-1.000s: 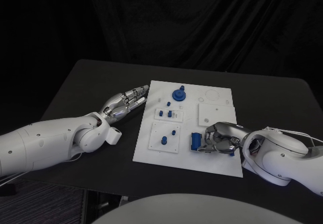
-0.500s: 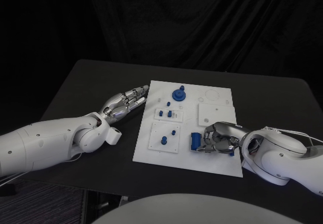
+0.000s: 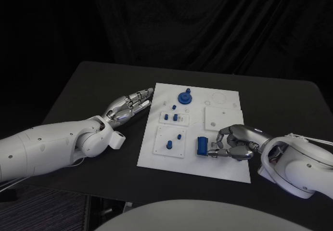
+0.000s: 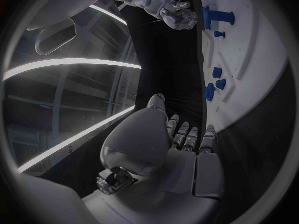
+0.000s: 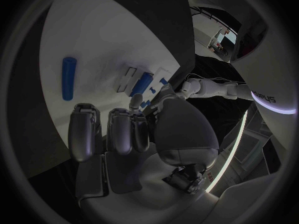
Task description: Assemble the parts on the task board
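Observation:
The white task board (image 3: 225, 161) lies mid-table. On it a blue cylinder (image 3: 201, 145) lies flat near the front, also seen as a blue cylinder (image 5: 69, 78). My right hand (image 3: 232, 144) hovers above the board just right of it, fingers loosely bent, a small gap to the cylinder and nothing between the fingers (image 5: 118, 129). A blue round knob (image 3: 185, 97) stands at the far end. A blue peg (image 3: 169, 144) and small blue pieces (image 3: 174, 117) stand in the left-hand plates. My left hand (image 3: 132, 106) is held open above the table by the board's left edge (image 4: 249, 59).
A raised white square plate (image 3: 222, 117) sits on the board's right half, just beyond my right hand. Black table (image 3: 90, 86) surrounds the board, with room to its left and far side. The table's front edge runs close below the board.
My right hand has drawn back to the right, off the blue cylinder it was touching; the cylinder stays lying on the board. The left arm has not moved.

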Available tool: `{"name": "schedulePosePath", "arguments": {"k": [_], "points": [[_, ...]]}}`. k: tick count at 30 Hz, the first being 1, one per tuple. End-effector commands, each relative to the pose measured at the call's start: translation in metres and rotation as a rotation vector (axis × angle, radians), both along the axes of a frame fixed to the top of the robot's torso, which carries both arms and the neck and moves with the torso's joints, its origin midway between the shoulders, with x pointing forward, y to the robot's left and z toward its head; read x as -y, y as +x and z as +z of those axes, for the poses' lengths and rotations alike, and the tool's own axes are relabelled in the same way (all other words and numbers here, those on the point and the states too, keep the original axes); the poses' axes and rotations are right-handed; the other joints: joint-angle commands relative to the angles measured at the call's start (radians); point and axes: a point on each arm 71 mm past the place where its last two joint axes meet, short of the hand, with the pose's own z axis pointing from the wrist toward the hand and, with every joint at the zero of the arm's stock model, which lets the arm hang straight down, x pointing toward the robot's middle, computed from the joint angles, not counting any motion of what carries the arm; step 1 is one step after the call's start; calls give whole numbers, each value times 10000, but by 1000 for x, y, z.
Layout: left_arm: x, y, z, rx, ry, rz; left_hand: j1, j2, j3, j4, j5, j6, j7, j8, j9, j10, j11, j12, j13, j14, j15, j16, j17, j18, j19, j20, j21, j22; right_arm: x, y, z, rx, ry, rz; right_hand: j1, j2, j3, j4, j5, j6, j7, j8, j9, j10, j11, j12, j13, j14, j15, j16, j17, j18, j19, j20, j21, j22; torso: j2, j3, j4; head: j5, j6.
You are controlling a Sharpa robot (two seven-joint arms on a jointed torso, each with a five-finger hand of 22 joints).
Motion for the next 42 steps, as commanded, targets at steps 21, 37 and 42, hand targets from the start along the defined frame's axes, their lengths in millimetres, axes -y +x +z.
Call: {"name": "schedulePosePath", "arguments": {"k": [21, 37, 42], "points": [[1, -4, 5, 471, -330, 25, 196, -66, 34, -127, 121, 135, 49, 33, 25, 91, 73, 186, 18, -3, 56, -67, -9, 105, 19, 33, 41, 10, 69, -10, 14, 1219, -2718, -1967, 895, 562, 504, -190, 4565, 1819, 482, -3742, -3698, 1059, 361, 27, 2627, 531, 269, -23, -123, -9, 508, 290, 111, 2131, 9, -5, 3, -86, 2], [1, -4, 5, 419, -311, 8, 211, -62, 42, -140, 143, 110, 53, 27, 21, 100, 92, 192, 17, -3, 63, -67, -9, 105, 19, 32, 41, 9, 63, -11, -4, 1003, -3543, -1810, 657, 636, 405, -79, 3312, 2162, 527, -4238, -4052, 1059, 401, 27, 2627, 532, 277, 3, -118, -11, 515, 286, 122, 2131, 8, 4, -6, -173, 2], [1, -4, 4, 413, -305, 8, 211, -62, 42, -140, 143, 110, 53, 27, 21, 100, 92, 192, 17, -3, 63, -67, -9, 105, 19, 32, 41, 9, 62, -10, -9, 834, -3745, -1841, 489, 690, 287, -63, 2759, 2221, 566, -4499, -4204, 1059, 436, 27, 2627, 529, 311, 5, -126, -4, 504, 315, 94, 2120, 14, 13, -3, -171, 2]]}}
